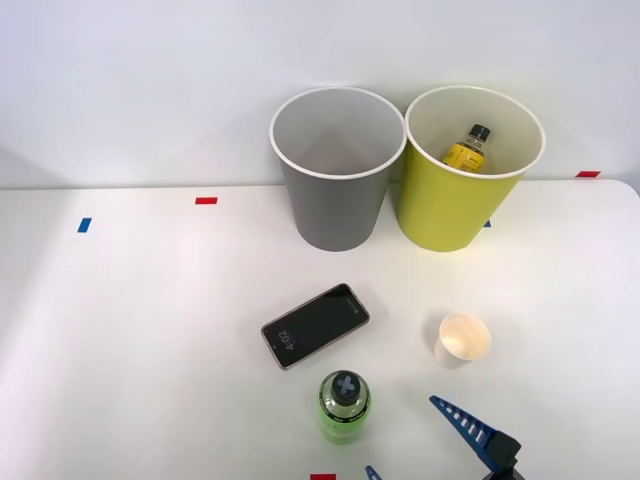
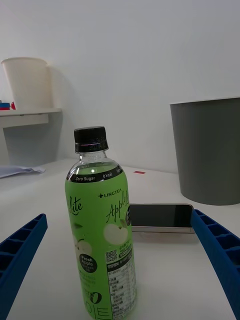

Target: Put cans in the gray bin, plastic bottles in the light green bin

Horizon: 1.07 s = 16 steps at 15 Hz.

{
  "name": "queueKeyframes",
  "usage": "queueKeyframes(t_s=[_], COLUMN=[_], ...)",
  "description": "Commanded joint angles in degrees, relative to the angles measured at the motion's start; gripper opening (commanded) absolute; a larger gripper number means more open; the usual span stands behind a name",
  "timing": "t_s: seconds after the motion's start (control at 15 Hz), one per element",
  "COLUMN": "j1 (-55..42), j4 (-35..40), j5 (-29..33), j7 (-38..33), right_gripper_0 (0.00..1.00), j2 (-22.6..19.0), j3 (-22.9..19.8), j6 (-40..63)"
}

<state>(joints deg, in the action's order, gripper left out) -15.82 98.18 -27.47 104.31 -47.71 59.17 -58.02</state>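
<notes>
A bright green plastic bottle [image 1: 344,405] with a dark cross-marked cap stands upright near the table's front edge. My right gripper [image 1: 402,435] is open just to its right, with its blue fingers [image 1: 465,425] apart. In the wrist view the green bottle [image 2: 100,225] stands between the spread fingers [image 2: 217,255] of the right gripper [image 2: 119,215], touching neither. At the back stand the gray bin [image 1: 335,215] and, to its right, the light green bin [image 1: 445,215]. A yellow-labelled, black-capped bottle [image 1: 468,148] lies inside the light green bin. The cans are out of view.
A dark phone [image 1: 315,325] lies flat between the green bottle and the gray bin. A white paper cup [image 1: 463,338] stands upright right of the phone. The wrist view has the phone [image 2: 160,217] and gray bin [image 2: 207,150] beyond the bottle.
</notes>
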Motion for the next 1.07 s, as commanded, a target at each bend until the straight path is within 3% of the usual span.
queueKeyframes(t_s=[0.07,0.4,0.67,1.07], j1=[3.3,9.0,15.8,19.2], j4=[0.0,0.0,-10.8,-11.1], j5=[-2.4,-5.7,-8.2,-7.4], j7=[0.7,1.6,1.7,2.4], right_gripper_0=[1.00,1.00,1.00,1.00], j2=[0.3,2.3,6.8,8.9], j3=[3.3,4.8,9.6,9.8], j6=[0.5,5.9,-1.0,-0.3])
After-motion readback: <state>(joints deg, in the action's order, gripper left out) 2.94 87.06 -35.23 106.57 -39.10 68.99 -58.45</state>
